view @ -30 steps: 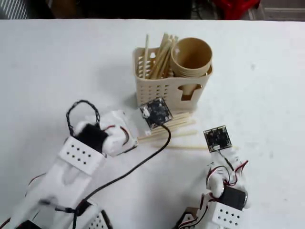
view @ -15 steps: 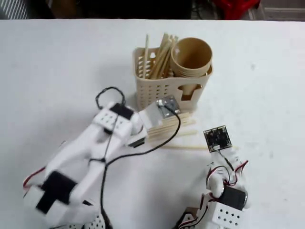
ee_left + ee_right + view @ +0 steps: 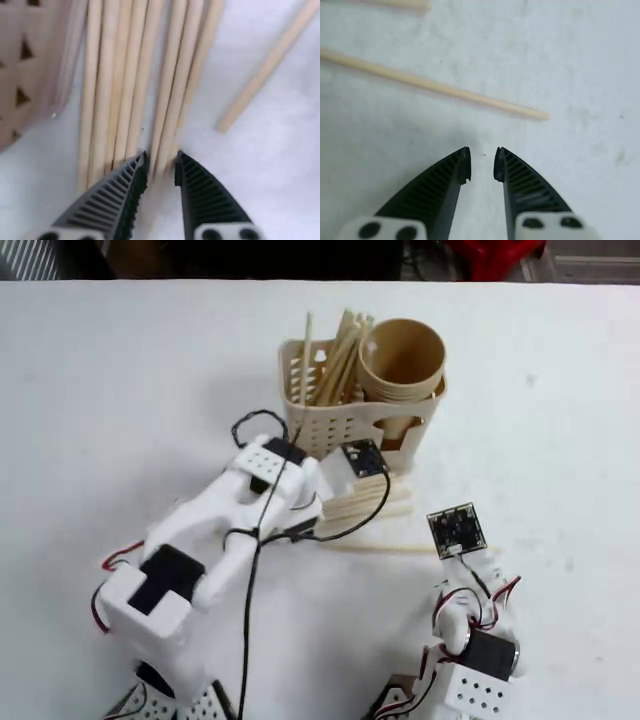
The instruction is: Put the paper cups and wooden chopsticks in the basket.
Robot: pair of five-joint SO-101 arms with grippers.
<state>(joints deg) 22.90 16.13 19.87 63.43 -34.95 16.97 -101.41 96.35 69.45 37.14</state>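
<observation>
A cream slotted basket (image 3: 345,415) holds stacked paper cups (image 3: 402,360) and several upright chopsticks (image 3: 335,350). A bundle of loose chopsticks (image 3: 375,502) lies on the table just in front of it, and a single chopstick (image 3: 395,548) lies nearer. My left gripper (image 3: 160,162) is low over the bundle's (image 3: 135,90) near ends. It is open by a narrow gap, with its tips at the stick ends. The basket wall (image 3: 22,75) stands close beside it. My right gripper (image 3: 482,165) is narrowly open and holds nothing, just short of the single chopstick (image 3: 435,87).
The white left arm (image 3: 210,540) stretches diagonally from the lower left, with its black cable (image 3: 250,580) hanging alongside. The right arm (image 3: 470,645) sits folded at the lower right. Bare white tabletop (image 3: 120,390) surrounds the basket on the left and right.
The left arm has shifted a little to the right and come down onto the loose chopstick bundle. The right arm has not moved.
</observation>
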